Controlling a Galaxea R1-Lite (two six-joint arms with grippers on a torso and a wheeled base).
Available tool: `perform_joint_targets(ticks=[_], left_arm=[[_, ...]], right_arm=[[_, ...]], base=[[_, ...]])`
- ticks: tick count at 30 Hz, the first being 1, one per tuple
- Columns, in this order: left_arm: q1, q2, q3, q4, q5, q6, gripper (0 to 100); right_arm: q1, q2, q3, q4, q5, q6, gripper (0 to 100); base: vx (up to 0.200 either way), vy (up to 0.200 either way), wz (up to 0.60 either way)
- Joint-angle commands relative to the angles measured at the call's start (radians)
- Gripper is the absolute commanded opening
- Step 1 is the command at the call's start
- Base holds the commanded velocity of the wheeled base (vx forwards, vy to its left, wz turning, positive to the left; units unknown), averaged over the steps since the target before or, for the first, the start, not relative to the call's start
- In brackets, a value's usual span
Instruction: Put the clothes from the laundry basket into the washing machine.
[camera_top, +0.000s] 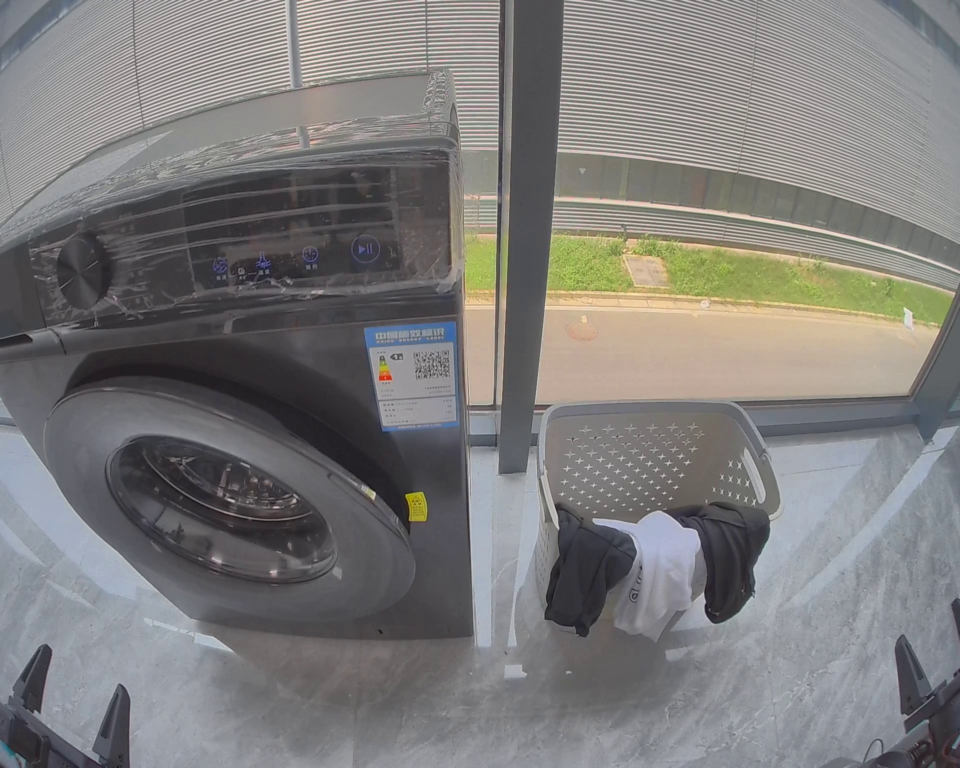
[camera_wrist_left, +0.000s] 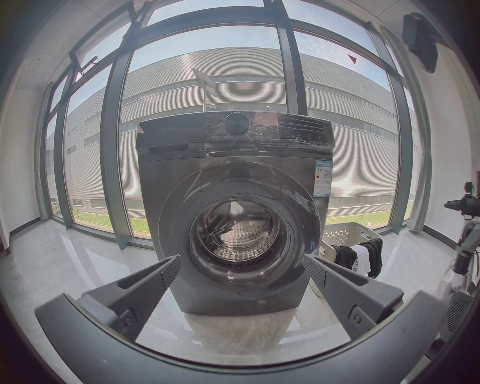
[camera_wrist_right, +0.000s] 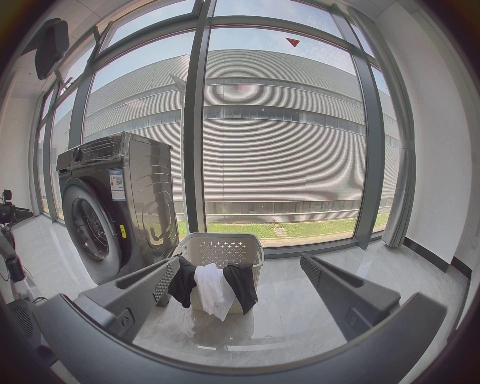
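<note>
Left claw (camera_wrist_left: 241, 260) is spread wide with nothing gripped, held low, facing the washing machine (camera_wrist_left: 235, 215) front-on and well apart from it. Right claw (camera_wrist_right: 239, 261) is likewise spread and empty, aimed at the laundry basket (camera_wrist_right: 225, 250), not touching it. The basket is set on the floor (camera_top: 800, 660) just beside the machine, on its right, against the window (camera_top: 740, 200). The clothes are draped over the basket's near rim: a black piece (camera_top: 585, 565), a white piece (camera_top: 660, 570) and another black piece (camera_top: 730, 560), side by side and hanging outward. Whether more lies at the bottom cannot be told, since the bottom is hidden. The round door (camera_top: 225, 510) is seen slightly ajar; through its glass only bare drum is made out, no cloth. Task is judged as not begun: nothing is loaded, the door is yet to be opened wide, and all three pieces are left to be moved.
</note>
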Motion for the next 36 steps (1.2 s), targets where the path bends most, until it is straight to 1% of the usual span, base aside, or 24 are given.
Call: perform_joint_targets(ticks=[1, 14, 36], left_arm=[[0.000, -0.016, 0.018, -0.001, 0.000, 0.000, 100], [0.000, -0.016, 0.018, -0.001, 0.000, 0.000, 100], [0.000, -0.016, 0.018, -0.001, 0.000, 0.002, 100]], right_arm=[[0.000, -0.016, 0.018, -0.001, 0.000, -0.001, 100], [0.000, -0.016, 0.018, -0.001, 0.000, -0.001, 100], [0.000, -0.016, 0.018, -0.001, 0.000, 0.000, 100]], base=[[0.200, 0.000, 0.00], [0.200, 0.000, 0.00], [0.000, 0.000, 0.00]])
